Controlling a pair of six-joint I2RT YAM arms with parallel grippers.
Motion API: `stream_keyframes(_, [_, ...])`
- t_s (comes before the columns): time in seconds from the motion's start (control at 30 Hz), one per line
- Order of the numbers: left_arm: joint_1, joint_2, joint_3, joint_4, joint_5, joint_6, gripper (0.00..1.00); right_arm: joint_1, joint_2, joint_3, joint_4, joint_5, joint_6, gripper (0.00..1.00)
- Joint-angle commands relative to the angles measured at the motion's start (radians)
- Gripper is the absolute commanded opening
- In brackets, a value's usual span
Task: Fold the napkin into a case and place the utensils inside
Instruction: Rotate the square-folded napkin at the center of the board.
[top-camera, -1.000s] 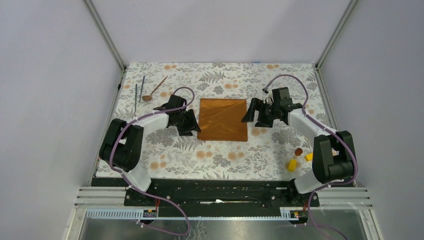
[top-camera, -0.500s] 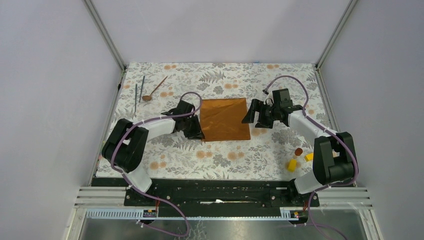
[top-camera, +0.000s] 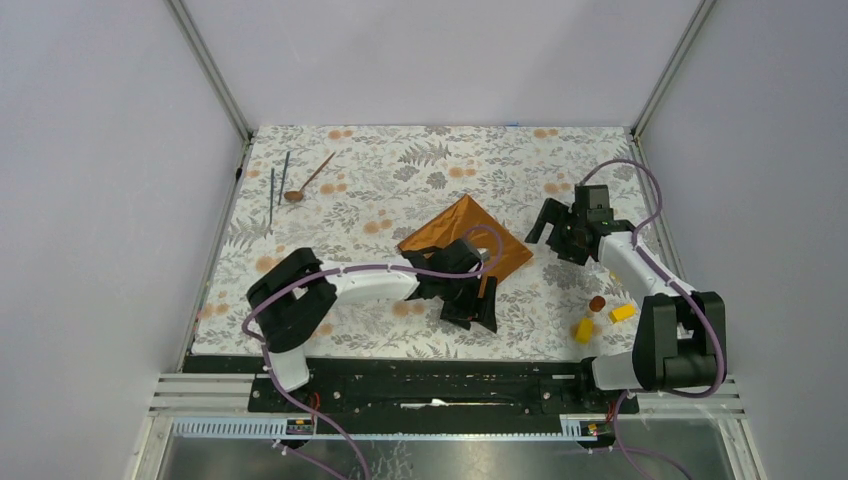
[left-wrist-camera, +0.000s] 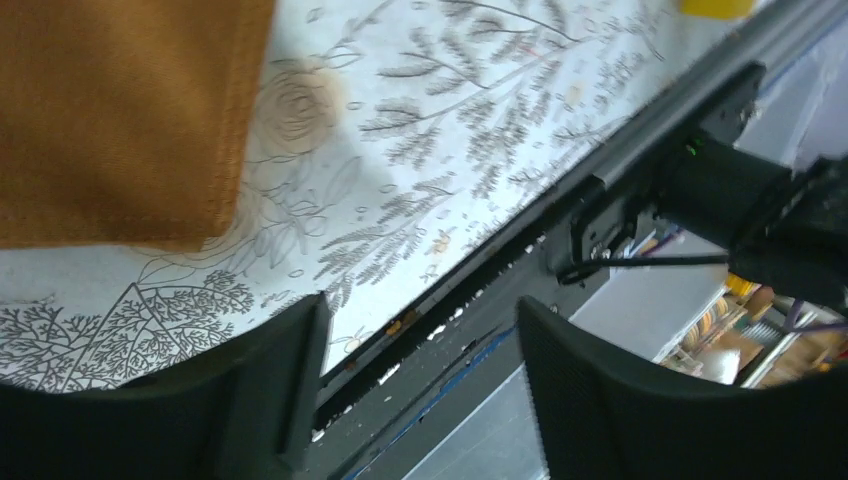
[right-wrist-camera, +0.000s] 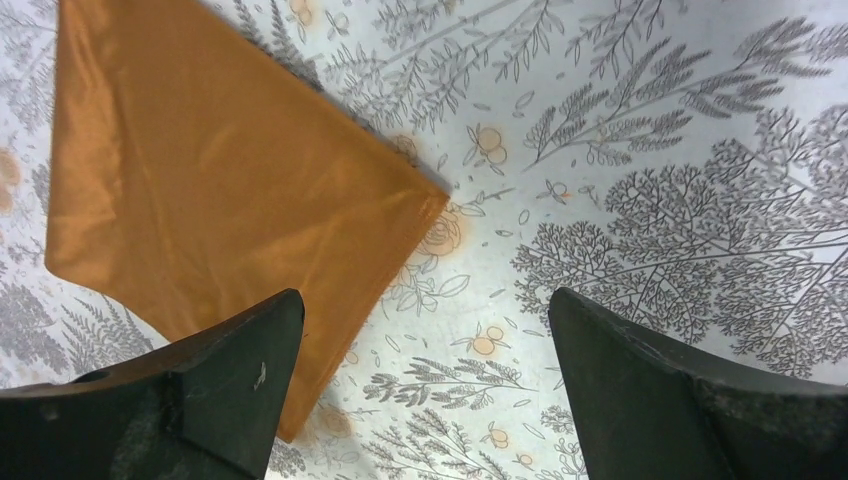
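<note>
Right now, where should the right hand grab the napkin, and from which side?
The corner of the napkin pointing at the open right hand, approached from the right. It lies flat as a diamond, and that corner sits free on the tablecloth, probably easiest to pinch low.

Worktop draped in a floral grey-and-orange tablecloth (top-camera: 440, 160), enclosed on three sides by plain pale lilac-grey walls (top-camera: 440, 60), with slanted aluminium posts (top-camera: 210, 68) at its two far corners. A black mounting rail (top-camera: 400, 380) and slotted aluminium bars (top-camera: 200, 392) run along the near edge; lighting is even and diffuse.
</note>
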Motion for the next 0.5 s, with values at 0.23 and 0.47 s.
stream_keyframes(0.23, [0.429, -0.050, 0.233, -0.217, 0.005, 0.266, 0.99, -0.011, 0.120, -0.140, 0.247, -0.343, 0.138, 0.92])
stream_keyframes(0.47, [0.580, 0.102, 0.403, -0.275, -0.031, 0.329, 0.99, -0.011, 0.255, -0.158, 0.448, -0.367, 0.241, 0.87])
